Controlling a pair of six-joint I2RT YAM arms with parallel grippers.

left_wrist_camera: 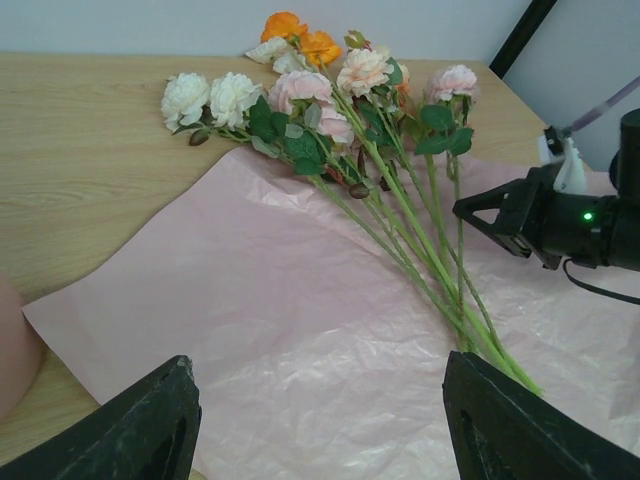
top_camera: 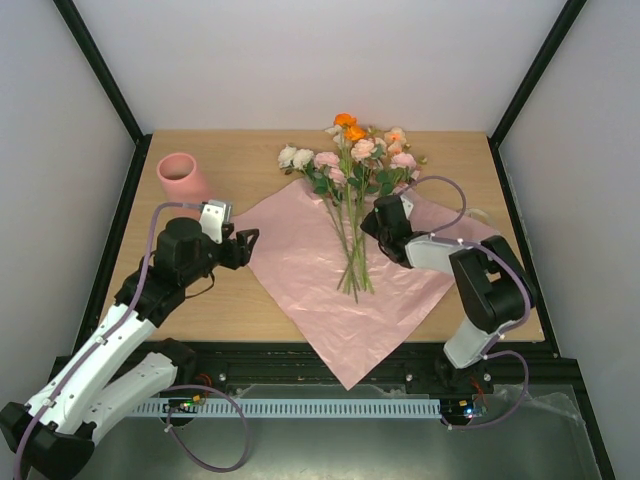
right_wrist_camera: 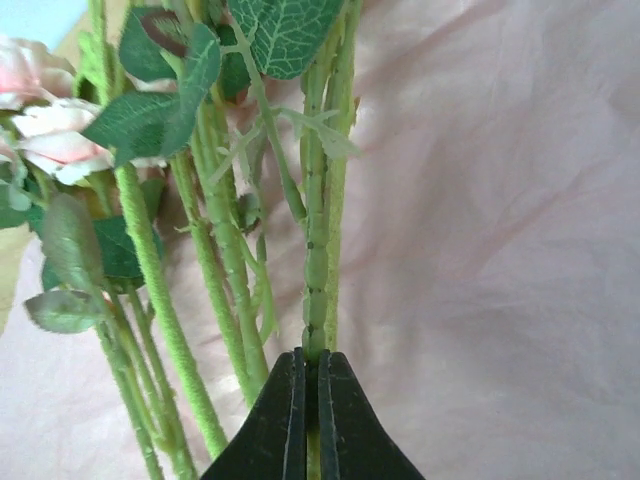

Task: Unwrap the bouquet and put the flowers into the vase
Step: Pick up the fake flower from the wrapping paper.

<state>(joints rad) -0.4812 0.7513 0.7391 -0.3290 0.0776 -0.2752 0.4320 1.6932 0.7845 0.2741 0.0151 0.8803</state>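
The flowers (top_camera: 355, 160) lie loose on the spread pink wrapping sheet (top_camera: 300, 270), blooms toward the back, stems (top_camera: 352, 255) fanned toward me. My right gripper (top_camera: 372, 222) reaches in from the right and is shut on one green stem (right_wrist_camera: 316, 260) at the right side of the bunch; its jaws (right_wrist_camera: 310, 358) pinch that stem. The salmon-pink vase (top_camera: 182, 178) stands upright at the back left. My left gripper (top_camera: 250, 242) hovers open over the sheet's left corner (left_wrist_camera: 280, 300), its fingers (left_wrist_camera: 150, 420) wide apart and empty, facing the flowers (left_wrist_camera: 330, 100).
The wooden table (top_camera: 240, 160) is bounded by black frame posts (top_camera: 105, 75) and white walls. The sheet's near corner hangs over the front edge (top_camera: 350, 370). The right arm's purple cable (top_camera: 455, 195) loops over the back right of the table.
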